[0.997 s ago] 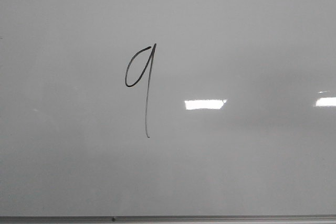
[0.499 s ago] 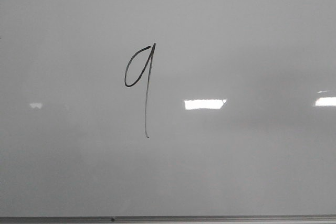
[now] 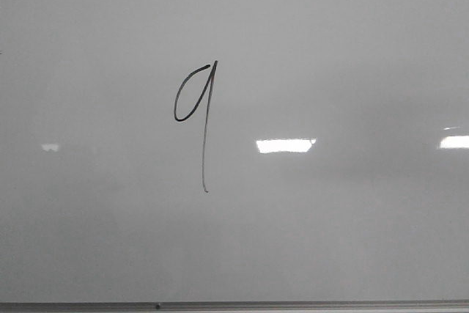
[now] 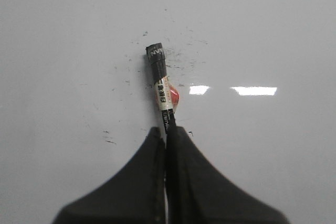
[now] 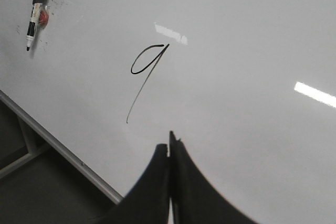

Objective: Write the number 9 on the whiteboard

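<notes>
Front view: number 9 (image 3: 196, 119) drawn whole on whiteboard (image 3: 352, 49), left of centre | step: writing looks done; next likely parking the marker (image 4: 160, 85) | left gripper (image 4: 166, 135) clamped on marker; right gripper (image 5: 169, 148) closed, empty | frame edge (image 5: 58, 148) near right arm, bare board elsewhere

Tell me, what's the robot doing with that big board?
A black number 9 is already drawn on the whiteboard. The marker lies on the board off to one side, and the right wrist view shows nothing gripping it. The left tool and right tool are both closed above the board, so the writing looks finished.
</notes>
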